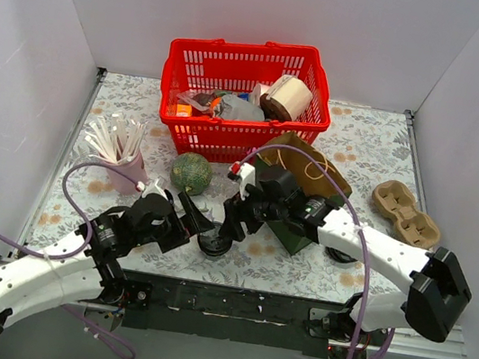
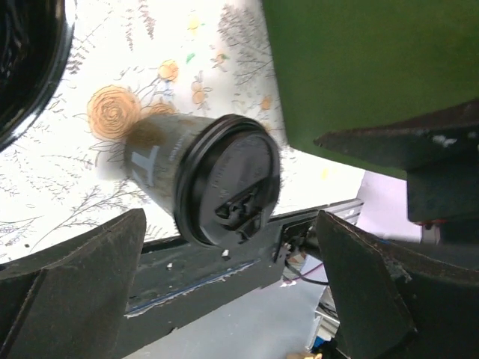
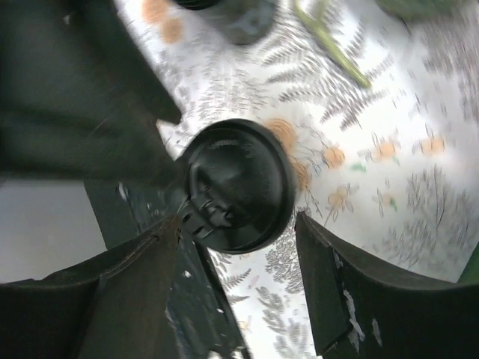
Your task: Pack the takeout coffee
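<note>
The left fingers (image 2: 82, 277) are standing spread wide, one at 8 o'clock and one at 4 o'clock of the takeout coffee cup (image 2: 161, 168) in the left wrist view, and neither is touching it. The right fingers (image 3: 359, 292) are also standing apart, flanking the cup's black sip lid (image 3: 236, 183) from above. The finger at the lid's 8 o'clock is sitting right at its rim, though the blur makes it unclear whether it is touching. Nothing is being pinched by either pair.

Seen from overhead, the cup (image 1: 214, 244) is sitting on the flowered bench (image 1: 364, 140) at about 6 o'clock, close to the near edge. Its lid is on, with the left fingers at its 10 o'clock and the right fingers at its 1 o'clock.

A dark green paper bag (image 1: 293, 234) with a brown inside is lying just beside the cup at its 2 o'clock, under the right arm. A green round fruit (image 1: 191, 173) is lying at the cup's 11 o'clock. A pink cup (image 1: 127, 175) holding white sticks (image 1: 114, 137) is standing at the bench's 9 o'clock. A tan cardboard cup tray (image 1: 405, 213) is lying at 3 o'clock, well apart from the coffee. A red basket (image 1: 241, 57) is sitting at 12 o'clock, holding a paper roll (image 1: 289, 96) and mixed packets.
</note>
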Available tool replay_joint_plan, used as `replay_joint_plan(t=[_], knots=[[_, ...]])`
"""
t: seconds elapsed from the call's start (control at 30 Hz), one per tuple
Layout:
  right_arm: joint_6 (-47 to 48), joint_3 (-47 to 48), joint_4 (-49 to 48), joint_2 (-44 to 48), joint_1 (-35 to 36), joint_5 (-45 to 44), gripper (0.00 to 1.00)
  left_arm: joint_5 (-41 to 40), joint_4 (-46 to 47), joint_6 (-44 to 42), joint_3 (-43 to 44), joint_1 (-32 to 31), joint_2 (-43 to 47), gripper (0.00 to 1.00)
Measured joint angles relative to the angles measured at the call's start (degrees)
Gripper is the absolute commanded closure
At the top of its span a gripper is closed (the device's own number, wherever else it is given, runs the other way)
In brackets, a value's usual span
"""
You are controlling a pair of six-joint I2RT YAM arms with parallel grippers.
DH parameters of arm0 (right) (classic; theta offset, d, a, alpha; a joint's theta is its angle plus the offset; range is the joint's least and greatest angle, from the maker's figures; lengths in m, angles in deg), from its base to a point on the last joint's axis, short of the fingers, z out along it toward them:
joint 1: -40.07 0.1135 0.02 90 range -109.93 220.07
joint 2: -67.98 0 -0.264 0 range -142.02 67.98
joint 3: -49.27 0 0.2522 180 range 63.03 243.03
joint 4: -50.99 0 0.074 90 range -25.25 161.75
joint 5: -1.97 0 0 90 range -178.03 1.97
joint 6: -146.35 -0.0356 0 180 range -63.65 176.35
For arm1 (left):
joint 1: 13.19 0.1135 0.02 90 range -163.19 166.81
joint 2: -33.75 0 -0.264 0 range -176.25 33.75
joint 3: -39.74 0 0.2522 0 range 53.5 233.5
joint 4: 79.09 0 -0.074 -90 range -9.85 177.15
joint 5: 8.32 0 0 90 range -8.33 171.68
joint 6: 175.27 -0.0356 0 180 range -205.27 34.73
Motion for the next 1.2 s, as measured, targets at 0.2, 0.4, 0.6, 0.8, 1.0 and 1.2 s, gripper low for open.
replay_joint_plan(t=[0.2, 0.4, 0.6, 0.8, 1.0, 1.2], knots=[[32.0, 4.6, 5.8, 3.1, 1.6, 14.9, 0.32, -4.5, -6.2, 0.1, 6.3, 0.0, 3.2, 0.02], [52.2, 10.8, 14.6, 0.8, 5.2, 17.5, 0.45, -10.0, -14.6, 1.2, 10.7, 0.0, 7.5, 0.02], [59.5, 13.5, 21.1, -6.2, 9.8, 13.9, 0.54, -13.9, -22.3, 2.4, 11.4, 0.0, 9.9, 0.02], [61.0, 15.8, 24.5, -11.1, 12.7, 7.7, 0.52, -15.5, -25.4, 2.6, 11.4, 0.0, 11.7, 0.02], [60.9, 16.2, 24.6, -11.2, 13.8, 3.6, 0.51, -15.8, -26.4, 2.6, 11.4, 0.0, 12.5, 0.02], [60.9, 16.2, 24.5, -11.2, 14.2, 1.0, 0.50, -15.8, -26.6, 2.6, 11.4, 0.0, 12.7, 0.02]])
